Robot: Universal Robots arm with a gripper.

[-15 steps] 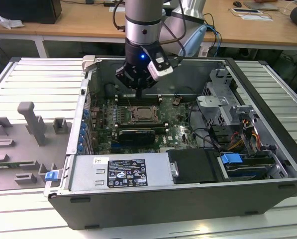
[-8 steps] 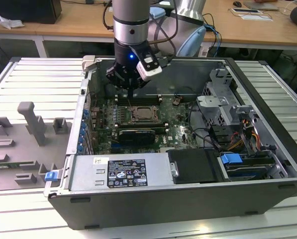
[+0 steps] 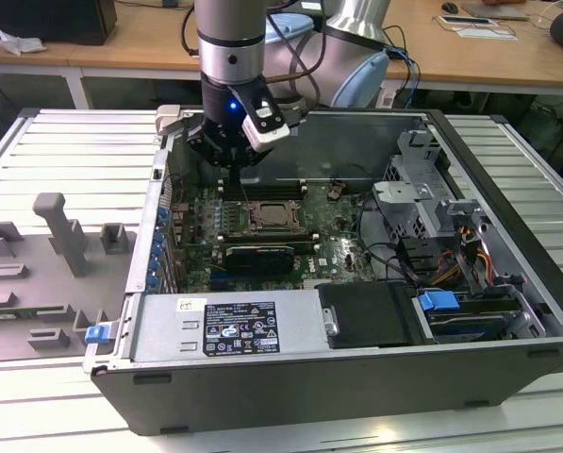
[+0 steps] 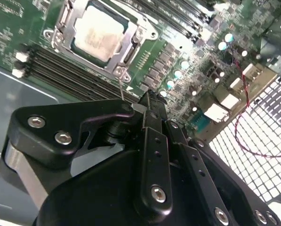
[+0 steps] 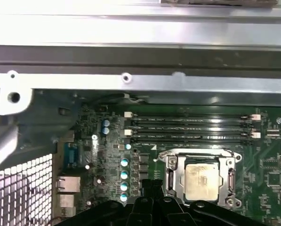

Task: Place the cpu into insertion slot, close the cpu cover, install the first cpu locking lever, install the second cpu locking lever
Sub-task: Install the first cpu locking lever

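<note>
Open black metal computer case (image 3: 262, 396) is seen laid flat, green motherboard (image 3: 191, 226) inside; the black gripper (image 4: 149, 100) is held over the board, fingers looking pressed together (nothing clearly pinched); the square dark insertion slot (image 3: 258, 224) is sat mid-board, silvery framed cpu cover (image 4: 131, 47) lying flat on it; the beige-gold square cpu (image 4: 97, 34) is seated inside; a thin wire lever (image 4: 121, 89) is stuck up just beside the fingertips.

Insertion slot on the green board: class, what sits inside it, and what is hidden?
The cpu lies inside the insertion slot, pale face up, with the cpu cover framing it. The slot's floor under the chip is covered.
</note>
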